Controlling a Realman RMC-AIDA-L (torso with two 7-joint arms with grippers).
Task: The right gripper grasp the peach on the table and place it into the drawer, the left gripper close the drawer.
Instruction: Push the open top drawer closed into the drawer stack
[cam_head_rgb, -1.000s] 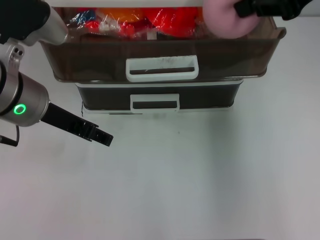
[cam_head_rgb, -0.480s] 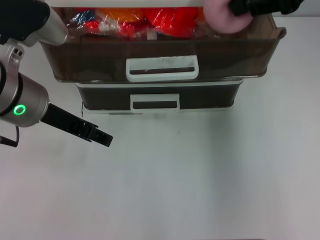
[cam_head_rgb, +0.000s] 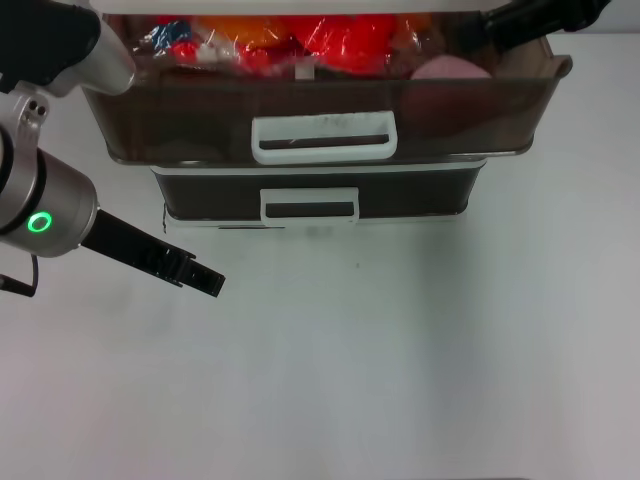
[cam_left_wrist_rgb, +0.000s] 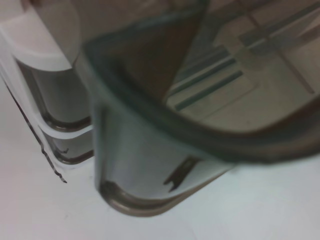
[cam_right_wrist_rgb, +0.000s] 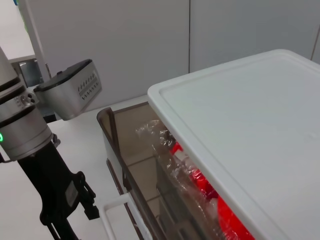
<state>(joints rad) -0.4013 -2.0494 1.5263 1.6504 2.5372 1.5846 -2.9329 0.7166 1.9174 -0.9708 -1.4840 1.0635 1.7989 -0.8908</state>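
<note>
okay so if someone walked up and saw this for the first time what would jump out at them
Probably the bright red and orange shiny packets packed in the open brown translucent drawer, with the round pink peach at its right end. Next, the green ring light on the silver-armed left gripper, poised over the white table.

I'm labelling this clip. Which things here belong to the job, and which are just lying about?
Job:
peach, lying in the drawer
drawer, pulled open
right gripper, above the drawer's right end
left gripper, over the table

Lying about:
red and orange packets
lower drawer
</note>
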